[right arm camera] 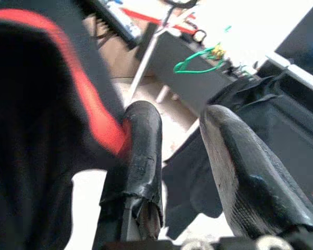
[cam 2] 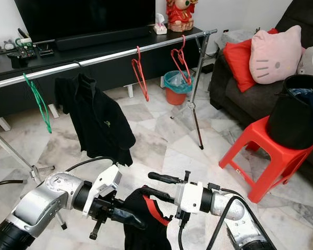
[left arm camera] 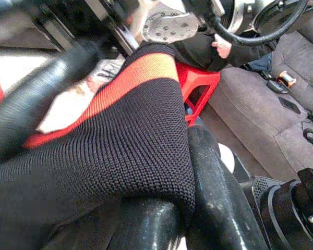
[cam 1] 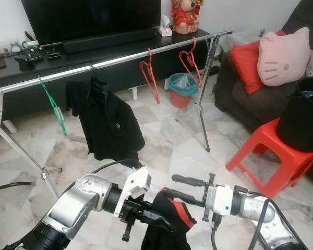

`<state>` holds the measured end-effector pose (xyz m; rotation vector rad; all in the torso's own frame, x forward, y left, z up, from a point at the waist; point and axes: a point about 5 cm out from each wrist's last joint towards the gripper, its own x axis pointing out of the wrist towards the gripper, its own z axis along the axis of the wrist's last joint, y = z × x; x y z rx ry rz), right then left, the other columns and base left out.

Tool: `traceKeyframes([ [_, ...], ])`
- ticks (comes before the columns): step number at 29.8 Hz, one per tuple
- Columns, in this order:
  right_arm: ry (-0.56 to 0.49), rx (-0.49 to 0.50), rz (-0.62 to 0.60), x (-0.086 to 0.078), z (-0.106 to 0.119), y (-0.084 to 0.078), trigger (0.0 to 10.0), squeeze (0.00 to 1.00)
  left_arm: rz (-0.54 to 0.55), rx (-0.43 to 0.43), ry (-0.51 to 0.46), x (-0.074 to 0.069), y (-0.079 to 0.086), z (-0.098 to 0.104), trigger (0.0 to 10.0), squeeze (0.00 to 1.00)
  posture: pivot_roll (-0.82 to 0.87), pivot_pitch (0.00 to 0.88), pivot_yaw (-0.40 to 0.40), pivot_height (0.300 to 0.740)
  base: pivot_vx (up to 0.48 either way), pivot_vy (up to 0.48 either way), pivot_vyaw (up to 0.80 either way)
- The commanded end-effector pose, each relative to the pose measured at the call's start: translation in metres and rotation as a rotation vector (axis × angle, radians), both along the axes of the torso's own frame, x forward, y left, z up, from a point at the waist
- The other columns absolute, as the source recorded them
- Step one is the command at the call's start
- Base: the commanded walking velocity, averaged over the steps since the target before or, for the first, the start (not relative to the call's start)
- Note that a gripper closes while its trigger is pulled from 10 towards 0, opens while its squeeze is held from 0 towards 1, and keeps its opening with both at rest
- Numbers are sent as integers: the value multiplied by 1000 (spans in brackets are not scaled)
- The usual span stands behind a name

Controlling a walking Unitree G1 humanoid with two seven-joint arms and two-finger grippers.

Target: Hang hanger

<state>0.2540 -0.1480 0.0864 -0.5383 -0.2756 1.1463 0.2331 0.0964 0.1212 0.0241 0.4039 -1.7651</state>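
Atop red stool (cam 1: 266, 151), black bucket (cam 1: 302, 114), perhaps clothes

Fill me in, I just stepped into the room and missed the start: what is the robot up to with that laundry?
The robot holds a black garment with red trim between its two grippers, low in front of the clothes rail. The left gripper is closed on the fabric; the right gripper is open, one finger over the cloth. On the rail hang a black jacket, a green hanger and two red hangers. The garment is not yet hung.
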Motion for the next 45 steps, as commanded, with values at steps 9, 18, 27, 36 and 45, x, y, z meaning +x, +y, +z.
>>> traceKeyframes([
  [9, -55, 22, -27, 7, 6, 5, 10000, 0, -25, -27, -26, 0, -5, 8, 10000, 0, 13, 0, 21, 740, 0, 0, 0],
  [18, -61, 41, -11, 8, 8, 16, 10000, 0, -44, -38, -27, -4, -9, 10, 10000, 0, 18, 0, 19, 740, 0, 0, 0],
  [27, -73, 61, 5, 11, 13, 24, 4627, 0, -51, -44, -27, -5, -11, 11, 10000, 0, 18, 0, 21, 740, 0, 0, 0],
  [36, -41, 60, 18, 8, 10, 24, 0, 0, -50, -46, -28, -5, -11, 12, 10000, 0, 16, 0, 22, 740, 0, 0, 0],
  [45, -19, 55, 22, 8, 9, 23, 0, 0, -47, -46, -28, -4, -12, 12, 10000, 0, 16, 0, 22, 740, 0, 0, 0],
])
